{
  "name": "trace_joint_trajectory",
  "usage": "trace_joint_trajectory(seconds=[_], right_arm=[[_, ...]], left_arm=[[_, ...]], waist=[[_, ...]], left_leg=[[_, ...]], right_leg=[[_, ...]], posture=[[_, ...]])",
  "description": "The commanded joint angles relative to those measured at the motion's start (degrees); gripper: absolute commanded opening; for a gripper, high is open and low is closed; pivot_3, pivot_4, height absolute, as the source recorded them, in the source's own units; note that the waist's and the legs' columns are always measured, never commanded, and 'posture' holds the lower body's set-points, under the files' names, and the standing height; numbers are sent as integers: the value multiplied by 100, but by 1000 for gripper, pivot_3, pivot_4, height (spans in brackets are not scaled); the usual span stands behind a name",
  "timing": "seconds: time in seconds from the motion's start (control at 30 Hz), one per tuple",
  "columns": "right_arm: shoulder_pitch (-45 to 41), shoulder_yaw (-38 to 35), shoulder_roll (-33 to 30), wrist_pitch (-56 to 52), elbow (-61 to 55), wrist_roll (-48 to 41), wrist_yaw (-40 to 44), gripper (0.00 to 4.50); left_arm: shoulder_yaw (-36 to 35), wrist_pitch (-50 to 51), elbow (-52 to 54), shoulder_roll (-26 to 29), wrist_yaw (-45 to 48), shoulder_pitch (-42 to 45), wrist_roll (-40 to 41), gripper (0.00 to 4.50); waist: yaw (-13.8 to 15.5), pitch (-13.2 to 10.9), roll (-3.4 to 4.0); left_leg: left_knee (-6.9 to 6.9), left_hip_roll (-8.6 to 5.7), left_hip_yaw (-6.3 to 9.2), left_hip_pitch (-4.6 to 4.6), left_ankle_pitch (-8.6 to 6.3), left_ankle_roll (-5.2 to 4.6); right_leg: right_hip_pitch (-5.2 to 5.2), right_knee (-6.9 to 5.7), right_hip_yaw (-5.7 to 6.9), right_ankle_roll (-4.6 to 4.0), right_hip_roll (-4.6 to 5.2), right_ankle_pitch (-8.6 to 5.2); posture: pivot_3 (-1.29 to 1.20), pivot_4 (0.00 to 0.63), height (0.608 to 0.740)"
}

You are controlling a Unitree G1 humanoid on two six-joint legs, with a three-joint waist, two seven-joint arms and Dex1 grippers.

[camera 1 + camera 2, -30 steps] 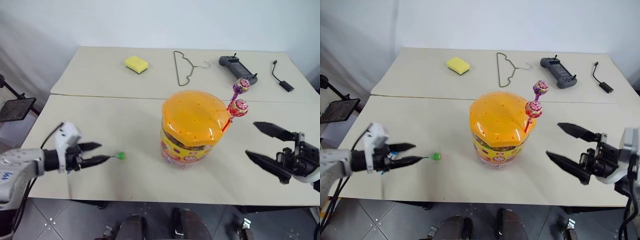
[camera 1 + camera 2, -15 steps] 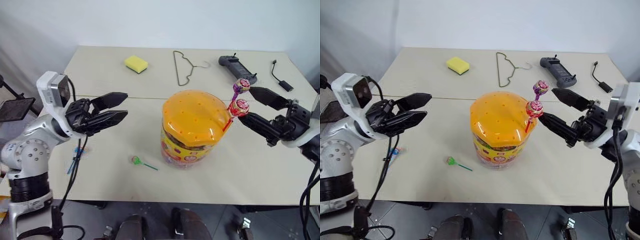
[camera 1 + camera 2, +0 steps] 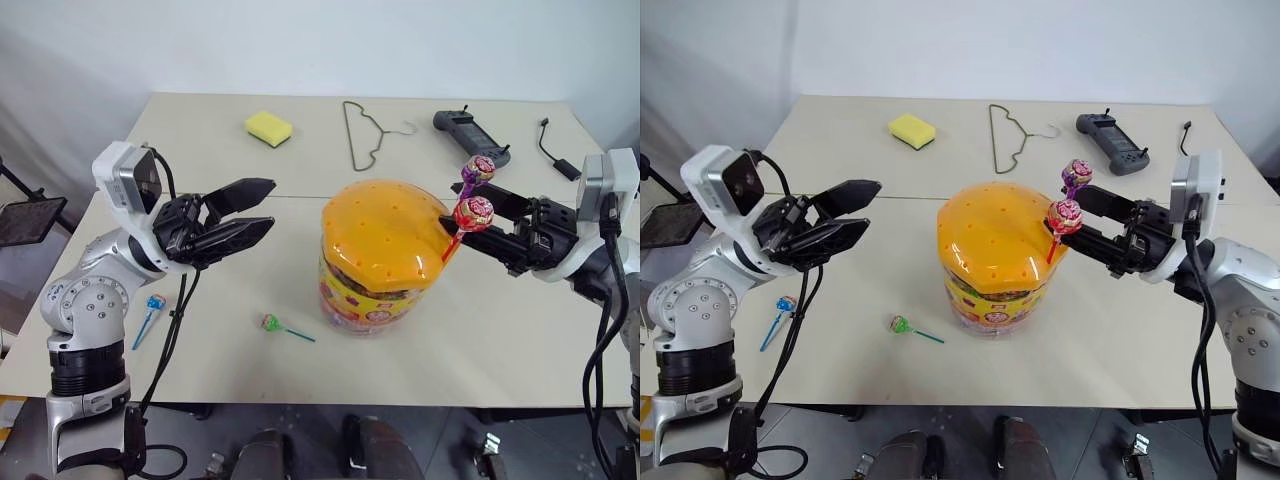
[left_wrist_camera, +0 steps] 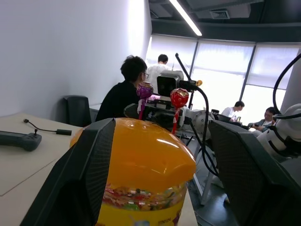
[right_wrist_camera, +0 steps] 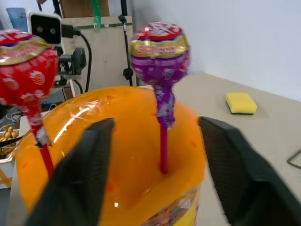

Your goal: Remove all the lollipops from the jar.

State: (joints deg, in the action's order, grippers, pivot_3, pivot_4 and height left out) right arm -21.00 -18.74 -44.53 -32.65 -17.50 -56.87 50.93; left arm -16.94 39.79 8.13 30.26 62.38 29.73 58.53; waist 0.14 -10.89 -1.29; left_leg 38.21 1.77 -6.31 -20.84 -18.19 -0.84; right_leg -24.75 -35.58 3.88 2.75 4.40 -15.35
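Right gripper (image 3: 1087,220): fingers standing apart on either side of the purple-stick lollipop (image 5: 160,52), touching nothing, with the red-stick lollipop (image 3: 474,213) just beside; both are standing upright in the orange lid of the jar (image 3: 378,262) at mid-table. Left gripper (image 3: 250,210): hovering open and empty above the table (image 3: 500,340), pointing toward the jar from well apart. Green-stick lollipop (image 3: 272,322) lying near the jar's base; blue-stick lollipop (image 3: 153,304) lying near the table's left edge.
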Motion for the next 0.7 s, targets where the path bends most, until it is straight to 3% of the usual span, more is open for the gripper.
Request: trace_joint_trajectory(seconds=[0.03,0.17,0.33,0.47,0.57,0.7], right_arm=[[-173,-136,86,10,-35,-139,-19,1510],[-204,-304,122,-47,88,-282,26,119],[-567,-830,45,-235,427,-921,-241,47],[-724,-1371,-574,-651,1116,-896,-624,47],[-279,-1405,-1440,-972,2143,58,-882,47],[614,-376,-2298,-735,2979,1784,-874,47]], left_arm=[[-55,-42,38,-65,46,72,220,3361],[-48,29,-54,-110,87,126,315,3361],[-83,130,-118,-88,97,271,519,3361],[26,-38,-30,102,346,373,260,3361],[362,-392,259,525,871,292,-334,3361],[580,-983,533,769,1270,63,-835,3361]], waist=[[-7,0,0],[-9,0,0],[-8,0,0],[7,0,0],[18,0,0],[16,2,3]], left_leg=[[2,0,2,-6,0,0],[6,0,11,-18,1,-1],[10,-2,12,-27,3,-6],[11,-5,17,-29,4,-9],[6,-6,16,-33,2,-13],[4,-8,4,-36,-4,-25]], right_leg=[[-3,0,1,0,0,0],[-8,2,9,5,1,3],[-12,3,11,11,3,6],[-7,5,15,15,6,8],[-7,7,17,15,5,8],[-2,53,14,15,5,9]], posture=[[0,150,740],[0,150,740],[0,150,740],[0,150,740],[0,150,740],[0,150,740]])
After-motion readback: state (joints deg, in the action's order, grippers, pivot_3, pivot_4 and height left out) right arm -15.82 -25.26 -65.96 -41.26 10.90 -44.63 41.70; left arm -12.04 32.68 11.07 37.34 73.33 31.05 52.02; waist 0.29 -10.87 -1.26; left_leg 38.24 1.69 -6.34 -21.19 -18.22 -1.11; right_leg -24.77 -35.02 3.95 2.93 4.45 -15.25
